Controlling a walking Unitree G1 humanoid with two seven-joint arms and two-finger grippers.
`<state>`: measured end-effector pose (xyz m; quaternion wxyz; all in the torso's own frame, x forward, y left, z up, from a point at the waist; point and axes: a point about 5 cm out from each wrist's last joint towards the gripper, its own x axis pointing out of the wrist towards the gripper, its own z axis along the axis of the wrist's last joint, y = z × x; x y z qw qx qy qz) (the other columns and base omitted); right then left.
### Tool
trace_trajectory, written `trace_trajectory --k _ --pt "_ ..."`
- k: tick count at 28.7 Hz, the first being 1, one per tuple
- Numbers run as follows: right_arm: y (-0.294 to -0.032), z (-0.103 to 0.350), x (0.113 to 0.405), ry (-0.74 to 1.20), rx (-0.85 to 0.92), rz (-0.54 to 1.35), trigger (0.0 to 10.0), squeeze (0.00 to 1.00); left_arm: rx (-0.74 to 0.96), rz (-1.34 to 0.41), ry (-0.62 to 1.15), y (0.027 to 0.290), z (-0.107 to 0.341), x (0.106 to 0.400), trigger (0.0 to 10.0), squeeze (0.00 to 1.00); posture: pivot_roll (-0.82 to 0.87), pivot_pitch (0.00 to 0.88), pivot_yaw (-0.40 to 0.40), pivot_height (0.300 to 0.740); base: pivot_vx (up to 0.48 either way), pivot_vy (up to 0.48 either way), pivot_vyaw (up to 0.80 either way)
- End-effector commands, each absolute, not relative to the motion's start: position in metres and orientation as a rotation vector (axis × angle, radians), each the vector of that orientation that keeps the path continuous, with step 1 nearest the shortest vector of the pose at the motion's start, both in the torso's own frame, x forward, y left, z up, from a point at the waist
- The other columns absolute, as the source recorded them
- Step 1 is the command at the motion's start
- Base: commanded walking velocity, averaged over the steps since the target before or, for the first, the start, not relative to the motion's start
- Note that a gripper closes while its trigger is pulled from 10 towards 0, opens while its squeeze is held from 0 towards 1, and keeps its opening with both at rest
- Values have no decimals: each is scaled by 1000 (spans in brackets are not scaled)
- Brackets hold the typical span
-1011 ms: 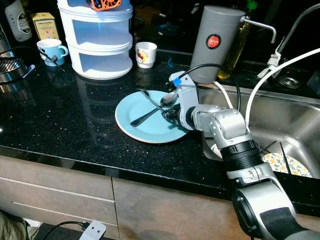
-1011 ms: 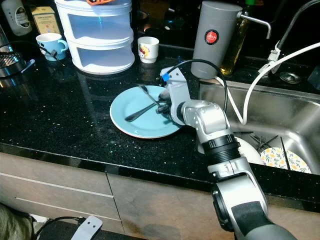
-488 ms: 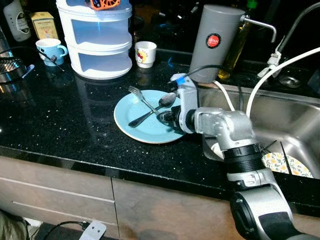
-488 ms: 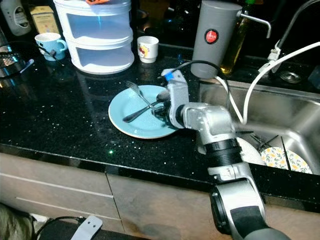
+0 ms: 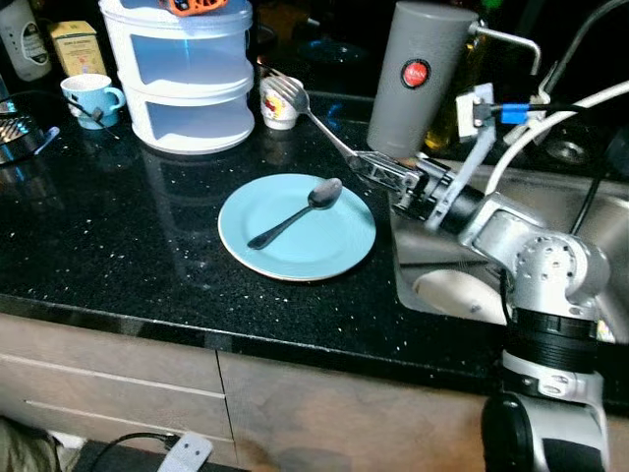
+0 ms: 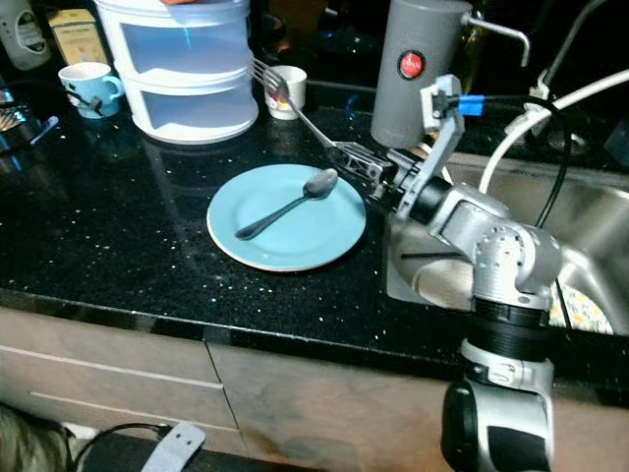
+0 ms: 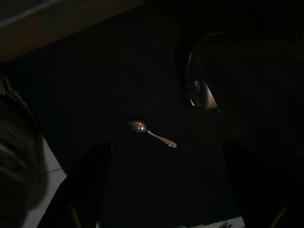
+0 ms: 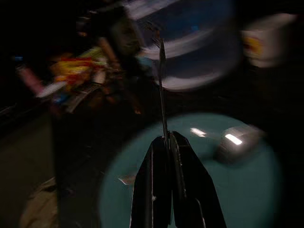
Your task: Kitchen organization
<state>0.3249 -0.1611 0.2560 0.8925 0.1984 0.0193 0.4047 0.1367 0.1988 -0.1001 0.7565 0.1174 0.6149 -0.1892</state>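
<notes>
My right gripper is shut on the handle of a metal fork, lifted above the counter at the sink's left edge, tines pointing up and away toward the white cup. The wrist view looks along the fork clamped between the black fingers. A light blue plate lies on the black counter with a spoon resting on it. The left wrist view is very dark, with the faint glint of a spoon.
White stacked drawers and a blue mug stand at the back left. A grey canister stands behind the fork. The steel sink to the right holds a patterned plate and a white bowl.
My right gripper lifted the fork off the blue plate and swung right toward the sink edge. The spoon stayed on the plate.
</notes>
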Motion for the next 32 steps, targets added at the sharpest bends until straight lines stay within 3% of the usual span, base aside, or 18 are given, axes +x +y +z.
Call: trace_trajectory --k 1,9,12,13,17,18,19,22,23,24,25,26,32 --pt "-170 257 324 27 397 800 0 0 229 -461 1367 187 -104 129 10000 0 -51 0 -61 740 0 0 -694" --pt "-210 241 321 90 297 604 0 0 233 -464 1365 187 -104 130 10000 0 -64 0 -50 740 0 0 -696" --pt "-219 230 323 165 158 523 0 0 234 -464 1365 187 -104 130 10000 0 -66 0 -49 740 0 0 -700" --pt "-222 221 325 205 74 465 10000 0 235 -465 1366 187 -104 130 10000 0 -67 0 -49 740 0 0 0" --pt "-222 208 333 255 -31 371 10000 0 236 -466 1366 187 -104 130 10000 0 -65 0 -47 740 0 0 0" --pt "-220 205 335 260 -51 346 10000 392 236 -466 1366 187 -104 130 10000 0 -65 0 -47 740 0 0 0" --pt "-219 202 338 268 -89 323 10000 1000 236 -466 1366 187 -104 130 10000 0 -62 0 -47 740 0 0 0" --pt "-217 198 341 269 -151 289 10000 1000 237 -465 1366 187 -104 130 10000 0 -60 0 -47 740 0 0 0" --pt "-210 207 345 191 -102 281 10000 1000 236 -464 1366 187 -104 130 10000 0 -58 0 -48 740 0 0 0" --pt "-207 212 345 144 -59 293 10000 718 237 -464 1366 187 -104 130 10000 0 -58 0 -48 740 0 0 0" --pt "-207 212 345 144 -59 293 10000 718 237 -464 1366 187 -104 130 10000 0 -58 0 -48 740 0 0 0" --pt "-205 217 344 108 -11 312 10000 0 237 -464 1366 187 -104 130 10000 0 -59 0 -49 740 0 0 0" --pt "-193 224 336 45 134 433 10000 0 238 -466 1367 188 -103 130 10000 0 -63 0 -47 740 0 0 0"
